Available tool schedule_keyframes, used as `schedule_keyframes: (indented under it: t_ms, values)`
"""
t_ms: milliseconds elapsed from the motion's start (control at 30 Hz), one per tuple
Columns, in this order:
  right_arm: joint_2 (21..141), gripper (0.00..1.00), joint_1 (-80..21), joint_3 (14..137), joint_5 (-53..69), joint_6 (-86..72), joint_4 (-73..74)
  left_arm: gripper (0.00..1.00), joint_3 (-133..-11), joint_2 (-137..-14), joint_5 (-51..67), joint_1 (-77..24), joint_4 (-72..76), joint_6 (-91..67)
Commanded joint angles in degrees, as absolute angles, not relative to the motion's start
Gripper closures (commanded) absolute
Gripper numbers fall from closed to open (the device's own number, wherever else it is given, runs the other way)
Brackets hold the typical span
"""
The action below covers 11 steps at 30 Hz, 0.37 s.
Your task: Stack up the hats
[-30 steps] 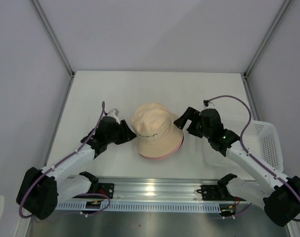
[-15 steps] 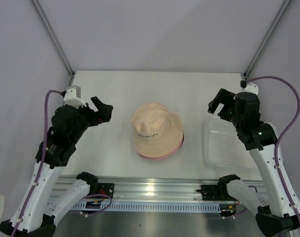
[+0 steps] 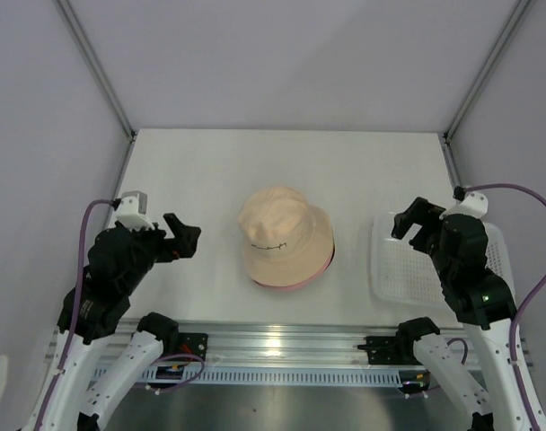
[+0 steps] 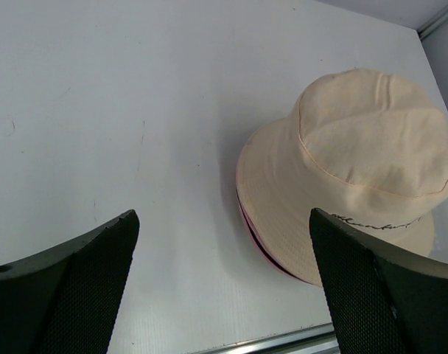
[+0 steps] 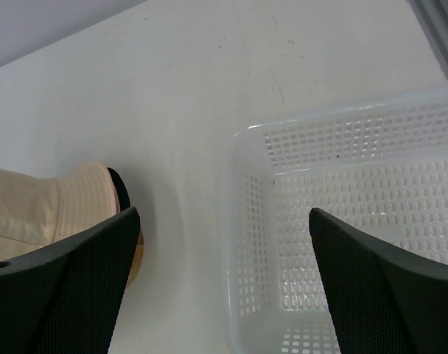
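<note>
Counter (image 3: pixel 282 166) white, walls (image 3: pixel 282 63) pale grey; beige hat (image 3: pixel 282 235) covers pink hat (image 3: pixel 293 286) mid-counter, basket (image 3: pixel 379 262) at right edge; left hand (image 3: pixel 181 235) and right hand (image 3: pixel 412 220) spread wide

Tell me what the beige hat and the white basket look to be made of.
Beige hat: soft woven cloth, probably cotton, matte; stitched seams circle the crown and the brim droops limply.
White basket: moulded plastic, smooth and slightly glossy, a little see-through; its walls and floor are a regular grid of small square holes.
</note>
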<state>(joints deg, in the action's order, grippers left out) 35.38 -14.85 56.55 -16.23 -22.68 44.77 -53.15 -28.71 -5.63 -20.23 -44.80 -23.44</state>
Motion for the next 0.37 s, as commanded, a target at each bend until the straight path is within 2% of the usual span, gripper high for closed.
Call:
schedule_keyframes:
  t_ms: [0,333]
  values:
    - [34.3,0.0,-14.8,55.3,-16.4,-23.1,39.7,0.01,-52.6,-27.0,-3.3,-20.0,-44.2,-22.5]
    - [35.9,0.01,-14.8,56.7,-14.0,-23.6,40.6,0.0,-52.0,-25.0,-6.6,-20.0,-45.1,-21.8]
